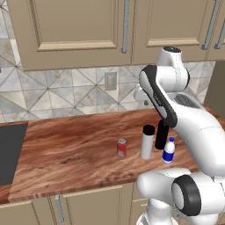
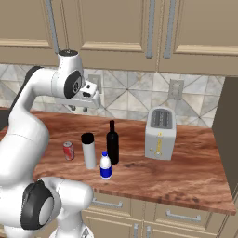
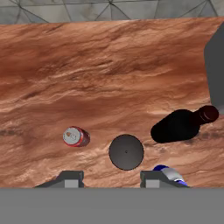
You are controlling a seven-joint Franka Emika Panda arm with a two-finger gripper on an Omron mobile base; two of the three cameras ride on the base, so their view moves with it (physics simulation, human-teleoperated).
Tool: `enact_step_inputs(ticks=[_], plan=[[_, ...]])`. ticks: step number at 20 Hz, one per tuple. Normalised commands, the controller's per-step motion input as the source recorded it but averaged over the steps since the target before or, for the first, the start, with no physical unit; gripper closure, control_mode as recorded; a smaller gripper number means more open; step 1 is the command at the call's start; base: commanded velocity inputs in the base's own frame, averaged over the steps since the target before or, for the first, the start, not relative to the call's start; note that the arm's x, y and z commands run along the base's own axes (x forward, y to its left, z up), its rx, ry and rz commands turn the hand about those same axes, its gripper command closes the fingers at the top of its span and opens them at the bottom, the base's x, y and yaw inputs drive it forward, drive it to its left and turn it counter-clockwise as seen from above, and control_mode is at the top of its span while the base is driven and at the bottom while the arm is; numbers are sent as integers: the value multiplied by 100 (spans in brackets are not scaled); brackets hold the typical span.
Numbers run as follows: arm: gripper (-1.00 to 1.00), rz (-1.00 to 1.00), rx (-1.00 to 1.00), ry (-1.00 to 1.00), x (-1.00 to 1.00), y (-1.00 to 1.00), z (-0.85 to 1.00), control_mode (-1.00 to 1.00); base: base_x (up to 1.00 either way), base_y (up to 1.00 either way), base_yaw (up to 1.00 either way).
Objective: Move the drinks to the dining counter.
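Four drinks stand close together on a wood countertop [image 1: 70,149] against the tiled wall. They are a short red can [image 1: 121,147] [image 3: 75,136], a tall pale-grey cylinder with a black cap [image 1: 147,143] [image 3: 126,152], a slim black bottle [image 1: 161,135] [image 3: 179,126] and a small blue-and-white bottle [image 1: 168,150] [image 3: 168,173]. My gripper [image 3: 111,179] [image 2: 79,109] hangs well above them, pointing down, open and holding nothing. Seen from the hand, the grey cylinder's cap lies just ahead of the gap between the fingers. The dining counter is out of view.
A silver toaster [image 2: 160,134] stands to the right of the drinks. A black cooktop [image 1: 11,151] lies at the counter's left end. Beige wall cabinets [image 1: 79,30] hang above, and a dark tall panel [image 2: 230,135] closes off the right end.
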Motion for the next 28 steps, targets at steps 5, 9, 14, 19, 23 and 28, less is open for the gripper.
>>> enact_step_inputs(ticks=[5, 9, 14, 19, 23, 28], plan=[[-100, 0, 0, 0, -18, -11, -5, -100, 0, 0, 0], [-100, 0, 0, 0, -36, -28, -11, -100, 0, 0, 0], [-100, 0, 0, 0, -35, -28, -5, -100, 0, 0, 0], [-100, 0, 0, 0, -27, -29, -6, -100, 0, 0, 0], [-100, 0, 0, 0, -15, -19, -8, -100, 0, 0, 0], [-100, 0, 0, 0, -12, -10, -12, -100, 0, 0, 0]])
